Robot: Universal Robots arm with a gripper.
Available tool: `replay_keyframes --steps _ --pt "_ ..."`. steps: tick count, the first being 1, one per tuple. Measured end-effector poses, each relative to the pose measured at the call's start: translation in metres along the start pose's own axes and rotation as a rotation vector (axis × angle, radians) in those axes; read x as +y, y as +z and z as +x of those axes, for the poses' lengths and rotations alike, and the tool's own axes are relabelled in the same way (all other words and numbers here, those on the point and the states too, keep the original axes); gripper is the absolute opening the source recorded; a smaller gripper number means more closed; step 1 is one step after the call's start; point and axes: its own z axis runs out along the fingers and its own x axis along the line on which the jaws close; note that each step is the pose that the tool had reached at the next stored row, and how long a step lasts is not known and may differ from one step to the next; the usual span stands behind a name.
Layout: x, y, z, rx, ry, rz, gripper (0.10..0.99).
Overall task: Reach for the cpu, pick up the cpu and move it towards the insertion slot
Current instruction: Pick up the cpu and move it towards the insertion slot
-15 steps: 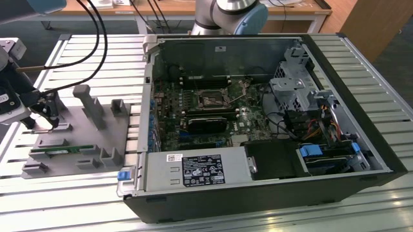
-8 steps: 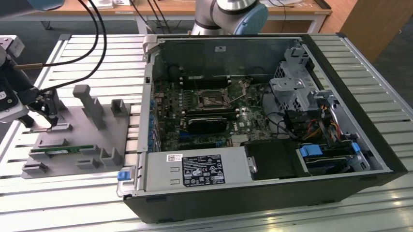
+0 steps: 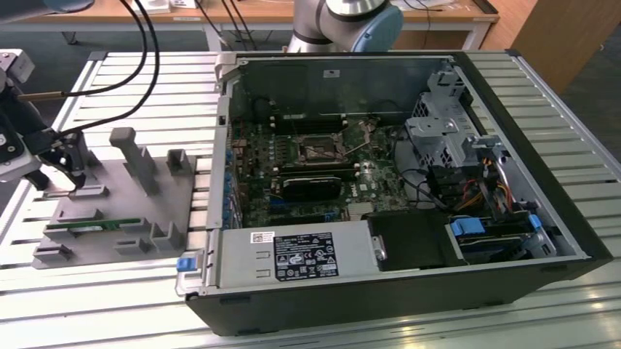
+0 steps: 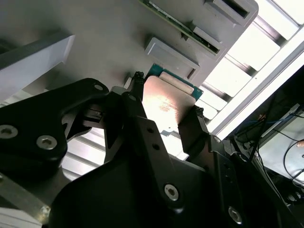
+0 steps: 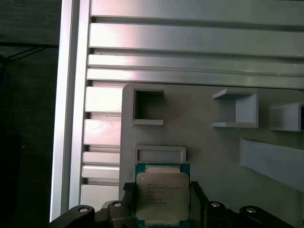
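The cpu [image 5: 162, 197] is a flat square chip with a silvery top and a green edge, seen in both wrist views [image 4: 166, 104]. It sits between my gripper's [image 5: 162, 189] two black fingertips, which press against its opposite sides, over the grey fixture plate [image 5: 199, 137]. I cannot tell whether it is lifted off the plate. In the exterior view my gripper [image 3: 73, 183] hangs low over that plate [image 3: 126, 218] at the far left. The insertion slot [image 3: 318, 150], a dark square socket in a metal frame, lies on the motherboard inside the open computer case, well to the exterior view's right.
A green memory stick [image 3: 83, 225] lies on the fixture plate among raised grey blocks and a tall post [image 3: 131, 156]. The case's side wall [image 3: 225, 145] rises between the plate and the motherboard. Black cables [image 3: 136, 65] hang above the slatted aluminium table [image 3: 145, 87].
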Motion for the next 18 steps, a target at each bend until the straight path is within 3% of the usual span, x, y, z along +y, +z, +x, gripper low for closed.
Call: replay_keyframes --steps 18 --pt "0.0004 -0.0087 0.0000 0.0001 0.000 0.000 0.541"
